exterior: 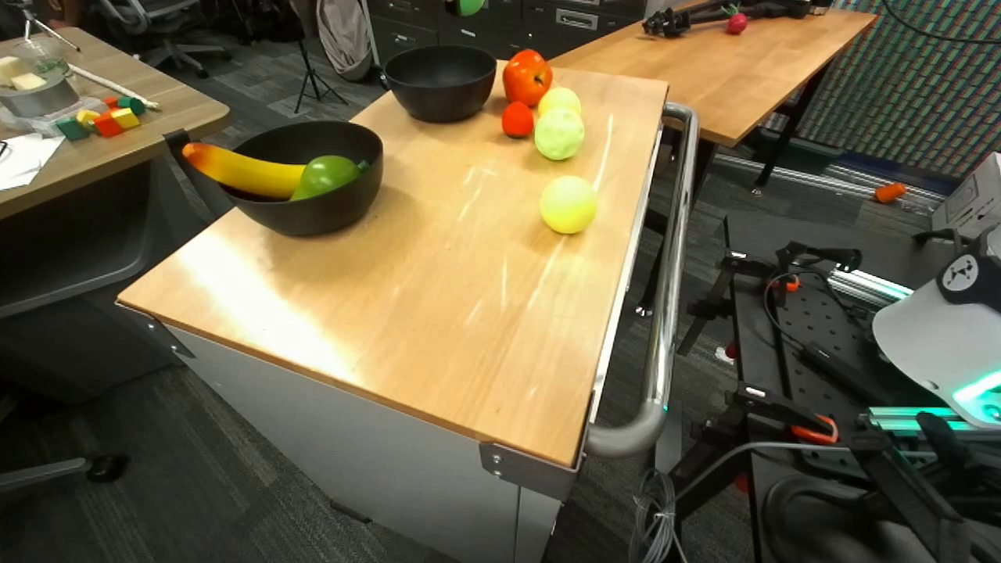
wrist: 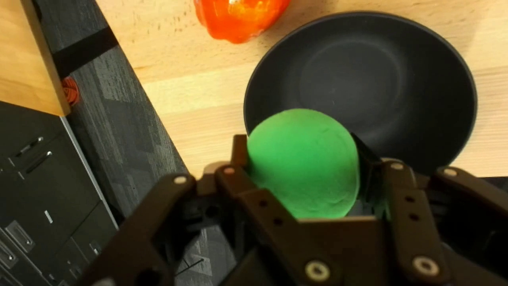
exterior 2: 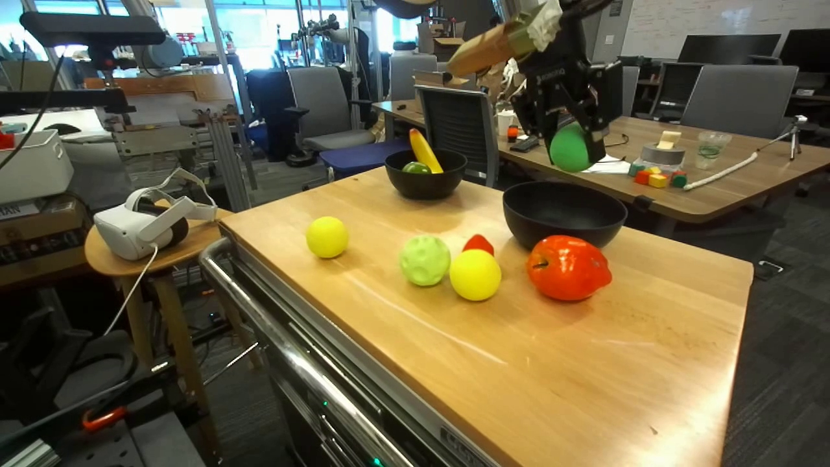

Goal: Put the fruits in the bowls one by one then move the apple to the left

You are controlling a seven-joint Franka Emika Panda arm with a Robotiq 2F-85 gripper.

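**A green ball (exterior 2: 569,149) is held up over the empty bowl (wrist: 357,79)**

The gripper (wrist: 301,163) is part-way apart, and the green ball is held between its two fingers (wrist: 239,149). No fruit is seen in the bowl below. In the wrist view, part of that bowl's edge is hidden by the ball, so it cannot be told just how well the two are lined up.

For this step to go well, the ball should be brought over the middle of the bowl. It should then be let down gently, until the bottom is nearly touched. Only then should the fingers be spread, slowly and evenly, so that the ball is not bounced or rolled out. The edge should not be bumped. Care is needed with the apple (exterior 2: 564,267) too: it is set on the wooden table (exterior: 453,328) just beside this bowl, and it could be knocked. Its move to the left is best saved for the end.

Two black bowls are seen. In the filled bowl (exterior: 313,215), one banana (exterior: 246,168) and one dark green fruit (exterior: 323,177) are found. On the table are placed one apple, one small red fruit (exterior: 517,120), one pale green ball (exterior 2: 425,259) and two yellow balls: the lone yellow ball (exterior 2: 327,237) and the yellow ball (exterior 2: 475,274) next to the pale green one. With the one green ball in the grip, eight fruits are counted.
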